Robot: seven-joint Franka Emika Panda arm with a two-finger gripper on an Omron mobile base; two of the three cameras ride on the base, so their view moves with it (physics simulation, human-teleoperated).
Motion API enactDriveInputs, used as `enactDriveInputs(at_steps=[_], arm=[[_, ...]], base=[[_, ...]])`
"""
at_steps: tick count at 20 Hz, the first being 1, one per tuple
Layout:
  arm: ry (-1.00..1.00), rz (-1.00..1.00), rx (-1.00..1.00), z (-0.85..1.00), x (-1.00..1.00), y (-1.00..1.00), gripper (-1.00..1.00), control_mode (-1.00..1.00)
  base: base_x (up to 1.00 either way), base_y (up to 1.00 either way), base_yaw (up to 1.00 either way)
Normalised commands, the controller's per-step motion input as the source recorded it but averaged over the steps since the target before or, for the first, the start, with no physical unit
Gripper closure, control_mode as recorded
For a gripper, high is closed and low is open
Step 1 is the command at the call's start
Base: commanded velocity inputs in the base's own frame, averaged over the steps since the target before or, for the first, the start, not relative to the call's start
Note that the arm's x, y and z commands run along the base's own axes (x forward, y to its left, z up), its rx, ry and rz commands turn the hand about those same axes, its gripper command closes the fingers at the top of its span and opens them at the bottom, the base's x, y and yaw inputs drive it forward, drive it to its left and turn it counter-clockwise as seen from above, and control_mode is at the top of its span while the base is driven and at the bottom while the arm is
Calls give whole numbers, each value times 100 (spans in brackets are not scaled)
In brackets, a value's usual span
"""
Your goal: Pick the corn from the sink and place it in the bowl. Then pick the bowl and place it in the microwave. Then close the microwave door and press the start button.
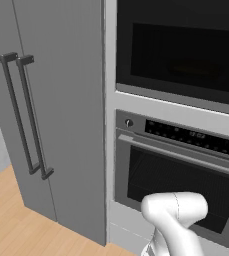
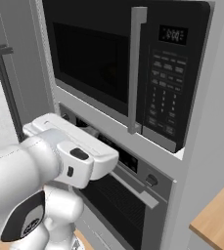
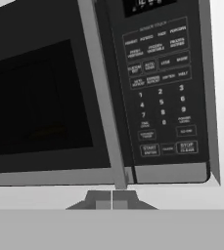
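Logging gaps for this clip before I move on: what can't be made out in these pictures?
- Bowl and corn: behind the dark window of the closed microwave door; only a faint shape in the hand view.
- Keypad labels: too small and blurred in the right base view.
- Oven: partly behind the arm.

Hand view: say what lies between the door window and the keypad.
A grey vertical handle runs between the window and the keypad; the right base view shows it too.

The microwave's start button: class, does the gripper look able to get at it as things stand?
Probably yes. The microwave door is shut, and nothing stands between the closed gripper and the start button on the keypad.
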Motion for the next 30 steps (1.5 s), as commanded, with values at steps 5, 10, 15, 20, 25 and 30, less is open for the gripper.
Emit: enactDriveInputs(at_steps=[5, 10, 15, 20, 25, 30], arm=[[-2, 0, 0, -7, 32, -24, 100, -100], [0, 0, 0, -1, 30, -37, 100, -100], [0, 0, 1, 0, 18, -46, 100, -100], [0, 0, 0, -12, 30, -7, 100, -100], [0, 1, 0, -11, 20, -27, 100, -100], [0, 1, 0, -1, 13, -24, 100, -100]], base=[[0, 0, 0], [0, 0, 0], [0, 0, 0], [0, 0, 0], [0, 0, 0], [0, 0, 0]])
